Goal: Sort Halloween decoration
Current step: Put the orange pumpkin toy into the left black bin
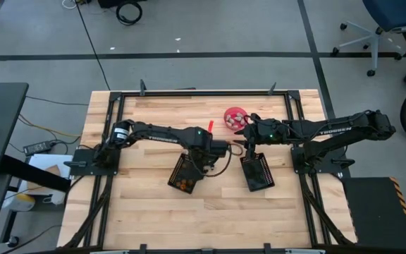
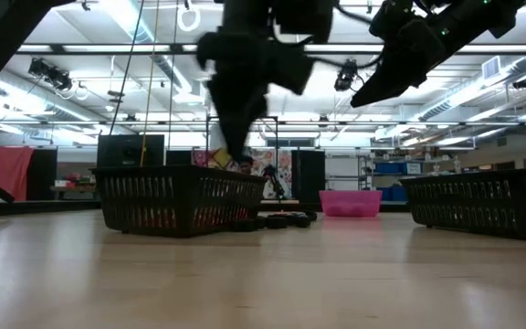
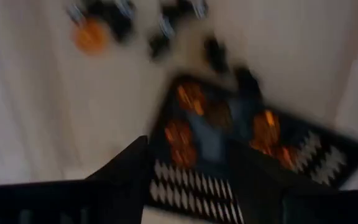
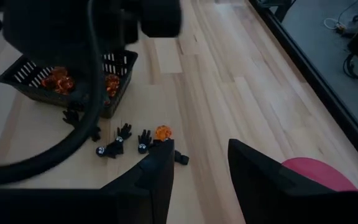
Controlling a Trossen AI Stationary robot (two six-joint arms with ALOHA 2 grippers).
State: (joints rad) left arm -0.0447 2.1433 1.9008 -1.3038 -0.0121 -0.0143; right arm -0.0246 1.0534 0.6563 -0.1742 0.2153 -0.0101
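Note:
My left gripper (image 3: 194,180) hangs pointing down over the left black mesh basket (image 1: 184,174), open, with nothing between its fingers. Orange roundish pieces (image 3: 182,134) lie inside that basket. Loose decoration lies on the table just past the basket: black pieces (image 4: 118,144) and one orange piece (image 4: 162,132). My right gripper (image 4: 197,171) is raised above the table near the pink bowl (image 1: 235,118), open and holding nothing. The right black mesh basket (image 1: 257,171) stands below it.
The pink bowl (image 2: 350,203) holds more small pieces and stands toward the table's far side. The two baskets (image 2: 176,196) (image 2: 487,201) stand side by side mid-table. A black frame (image 1: 203,92) runs round the table. Bare wood lies along the near edge.

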